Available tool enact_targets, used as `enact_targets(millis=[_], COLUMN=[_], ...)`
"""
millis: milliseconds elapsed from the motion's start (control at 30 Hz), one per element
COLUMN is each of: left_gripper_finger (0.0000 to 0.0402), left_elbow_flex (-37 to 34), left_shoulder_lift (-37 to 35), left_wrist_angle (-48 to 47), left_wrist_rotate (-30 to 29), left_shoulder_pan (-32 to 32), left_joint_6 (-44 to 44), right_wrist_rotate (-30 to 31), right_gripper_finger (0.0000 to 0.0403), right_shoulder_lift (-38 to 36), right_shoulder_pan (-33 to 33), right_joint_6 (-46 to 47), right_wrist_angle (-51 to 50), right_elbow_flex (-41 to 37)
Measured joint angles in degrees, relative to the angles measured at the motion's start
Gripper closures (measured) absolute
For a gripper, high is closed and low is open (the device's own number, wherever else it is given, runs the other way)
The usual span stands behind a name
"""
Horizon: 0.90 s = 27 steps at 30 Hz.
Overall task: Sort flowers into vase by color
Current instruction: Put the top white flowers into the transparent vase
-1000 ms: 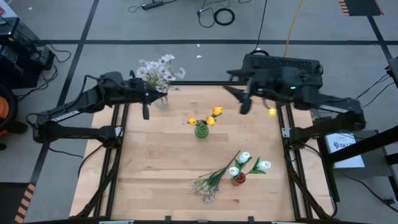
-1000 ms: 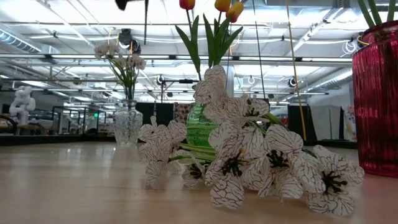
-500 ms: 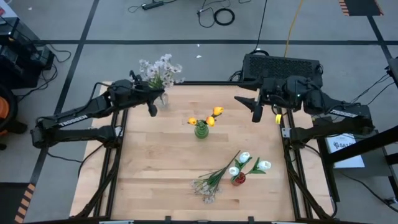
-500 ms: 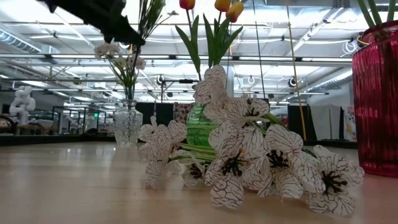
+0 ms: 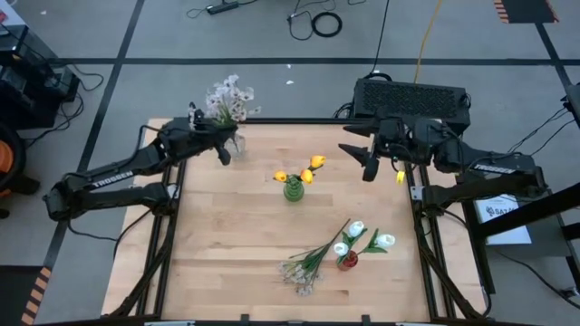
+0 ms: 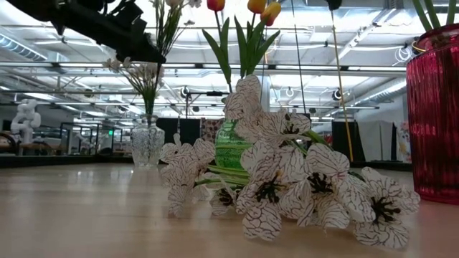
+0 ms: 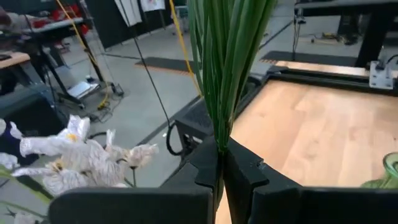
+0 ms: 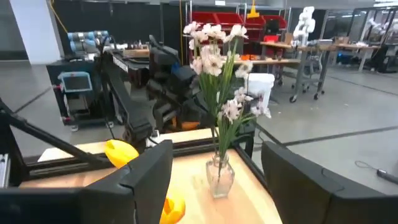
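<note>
- While the left gripper (image 5: 222,152) hangs just beside the clear vase (image 5: 236,145) at the table's far-left corner, high view: blossom spray (image 5: 227,98) above that vase.
- Low view: vase (image 6: 147,141) already holds stems; lower the spray vertically.
- Left wrist view: fingers (image 7: 245,177) clenched on green stems (image 7: 227,62).
- Right wrist view: right gripper (image 8: 214,186) released, facing the vase.

This is a robotics lab or workshop hall. A wooden bench (image 5: 236,244) sits in a black metal frame on a grey concrete floor (image 5: 272,41) marked with dark tape lines and strewn with cables (image 5: 317,23). Beyond are ceiling strip lights (image 6: 64,43), red parts bins (image 8: 217,18), another robot arm (image 8: 87,42) and a white humanoid figure (image 8: 303,22).
</note>
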Motion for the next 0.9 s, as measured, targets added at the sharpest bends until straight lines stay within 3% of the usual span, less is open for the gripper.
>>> enact_targets(millis=[233, 333, 467, 667, 900], left_gripper_finger=[0.0384, 0.0385, 0.0385, 0.0385, 0.0385], left_elbow_flex=[1.0, 1.2, 1.3, -0.4, -3.1], left_shoulder_lift=[-2.2, -4.3, -5.4, -3.9, -2.8], left_wrist_angle=[2.5, 1.8, -1.5, -3.6, 1.3], left_wrist_rotate=[6.6, 6.4, 0.6, -15.1, -16.5], left_shoulder_pan=[-3.3, -6.6, -11.0, -15.1, -14.4], left_joint_6=[0.0, 0.0, 1.0, 5.0, 7.6], right_wrist_rotate=[-0.1, -0.1, -0.1, -0.1, -0.1], right_gripper_finger=[0.0165, 0.0165, 0.0165, 0.0165, 0.0165], right_shoulder_lift=[0.1, 0.2, 0.2, 0.2, 0.2], right_shoulder_pan=[0.0, 0.0, 0.0, 0.0, 0.0], right_joint_6=[-1.1, -1.4, -1.7, -2.1, -2.7], right_wrist_angle=[-0.2, -0.3, -0.5, -1.2, -2.5], right_elbow_flex=[-0.1, -0.1, -0.1, -0.1, -0.1])
